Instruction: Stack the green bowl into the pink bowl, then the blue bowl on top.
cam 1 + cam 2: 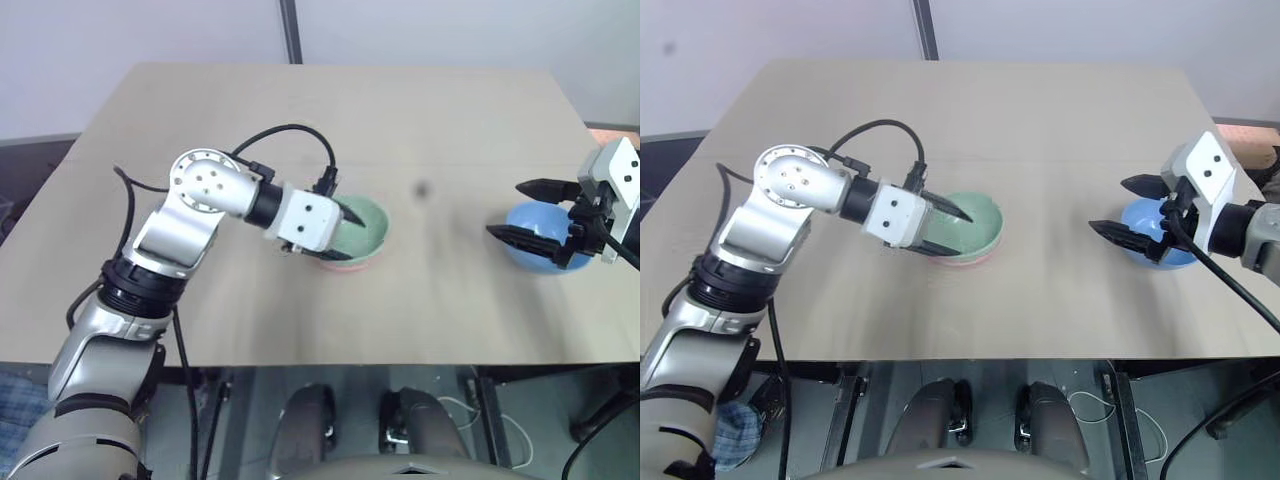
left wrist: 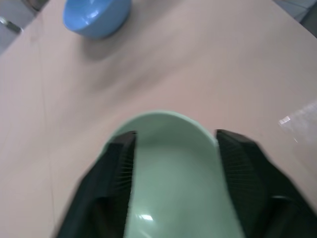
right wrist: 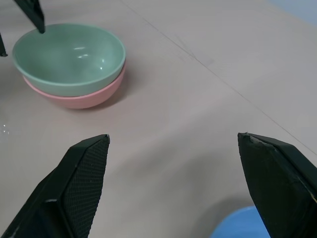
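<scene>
The green bowl (image 1: 368,222) sits nested inside the pink bowl (image 1: 350,262) at the middle of the table. My left gripper (image 1: 350,235) reaches in from the left with its fingers apart, open, at the green bowl's near-left rim; one fingertip (image 3: 34,15) hangs just over that rim. The blue bowl (image 1: 540,255) stands alone on the table's right side. Just above it my right gripper (image 1: 505,208) is wide open, with nothing between its fingers, and its tips point toward the stacked bowls (image 3: 69,54).
The tan table (image 1: 300,110) is bare between the stacked pair and the blue bowl (image 2: 96,15), apart from a small dark spot (image 1: 422,188). Its front edge (image 1: 330,362) runs well below the bowls. A dark pole (image 1: 290,30) rises behind the far edge.
</scene>
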`<state>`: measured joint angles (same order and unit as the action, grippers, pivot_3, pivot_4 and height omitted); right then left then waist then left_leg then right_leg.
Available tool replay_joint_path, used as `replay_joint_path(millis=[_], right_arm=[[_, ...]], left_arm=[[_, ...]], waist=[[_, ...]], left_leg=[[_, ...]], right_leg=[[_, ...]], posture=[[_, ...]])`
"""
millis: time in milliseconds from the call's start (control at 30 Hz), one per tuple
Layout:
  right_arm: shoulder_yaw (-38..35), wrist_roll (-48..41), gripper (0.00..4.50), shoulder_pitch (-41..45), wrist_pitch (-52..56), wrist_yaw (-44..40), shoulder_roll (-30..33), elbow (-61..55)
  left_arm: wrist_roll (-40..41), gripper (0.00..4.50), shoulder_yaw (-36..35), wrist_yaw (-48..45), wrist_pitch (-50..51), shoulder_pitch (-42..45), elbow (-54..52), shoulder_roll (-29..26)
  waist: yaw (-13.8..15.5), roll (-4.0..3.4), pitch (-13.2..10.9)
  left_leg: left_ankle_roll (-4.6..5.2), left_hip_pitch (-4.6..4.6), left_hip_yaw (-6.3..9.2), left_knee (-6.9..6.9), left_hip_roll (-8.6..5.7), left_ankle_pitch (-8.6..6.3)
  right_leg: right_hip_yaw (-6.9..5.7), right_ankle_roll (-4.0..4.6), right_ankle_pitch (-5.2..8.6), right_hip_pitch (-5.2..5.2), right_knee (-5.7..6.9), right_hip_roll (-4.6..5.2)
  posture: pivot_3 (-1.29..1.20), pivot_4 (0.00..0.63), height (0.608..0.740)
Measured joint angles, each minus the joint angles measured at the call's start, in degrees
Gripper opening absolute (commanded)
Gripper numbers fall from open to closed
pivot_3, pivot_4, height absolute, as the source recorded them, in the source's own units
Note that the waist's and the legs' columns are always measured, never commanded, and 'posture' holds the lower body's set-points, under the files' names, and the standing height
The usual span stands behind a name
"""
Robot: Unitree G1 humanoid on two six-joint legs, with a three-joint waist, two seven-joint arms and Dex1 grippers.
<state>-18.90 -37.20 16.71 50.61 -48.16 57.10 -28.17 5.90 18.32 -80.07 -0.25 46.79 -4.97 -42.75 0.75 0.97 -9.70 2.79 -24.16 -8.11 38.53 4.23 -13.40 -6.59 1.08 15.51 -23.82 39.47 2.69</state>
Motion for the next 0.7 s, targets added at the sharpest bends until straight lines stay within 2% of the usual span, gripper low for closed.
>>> replay_joint_path(millis=[167, 300, 500, 700], right_arm=[[0.00, 0.00, 4.50, 0.00, 0.00, -0.08, 0.01, 0.05], [-0.01, 0.04, 4.50, -0.52, -0.01, -0.12, 0.06, 0.02], [1.98, 2.69, 4.50, -0.36, 1.07, 1.64, 2.33, 3.43], [7.39, 8.71, 4.50, -0.55, 1.28, 3.45, 5.72, 7.91]], left_arm=[[4.09, 3.27, -2.02, -1.45, 1.74, 0.00, -0.05, -0.73], [9.86, 3.27, -7.45, -0.76, 9.46, 0.79, 0.36, -1.72], [17.96, 3.27, -16.24, 5.84, 25.81, 3.16, 4.16, -1.93], [18.55, 3.27, -19.17, 9.85, 32.47, 2.15, 8.02, -4.86]], waist=[[-0.08, 0.00, 0.00], [-0.06, 0.00, 0.00], [-0.06, 0.02, -0.01], [-0.20, 0.03, -0.02]], left_leg=[[-0.01, 0.02, -0.01, 0.00, 0.03, 0.00], [0.00, 0.02, -0.01, 0.02, 0.03, 0.00], [0.00, 0.05, -0.01, 0.06, 0.01, 0.00], [0.00, 0.12, -0.11, 0.04, 0.02, 0.00]], right_leg=[[0.01, 0.00, 0.00, 0.00, 0.03, -0.01], [0.01, -0.01, 0.01, 0.01, 0.04, 0.00], [0.03, -0.01, 0.01, 0.01, 0.12, 0.03], [0.13, 0.00, 0.01, 0.00, 0.18, 0.05]], posture=[[0.00, 0.150, 0.740], [0.00, 0.150, 0.740], [0.00, 0.150, 0.740], [0.00, 0.150, 0.740]])
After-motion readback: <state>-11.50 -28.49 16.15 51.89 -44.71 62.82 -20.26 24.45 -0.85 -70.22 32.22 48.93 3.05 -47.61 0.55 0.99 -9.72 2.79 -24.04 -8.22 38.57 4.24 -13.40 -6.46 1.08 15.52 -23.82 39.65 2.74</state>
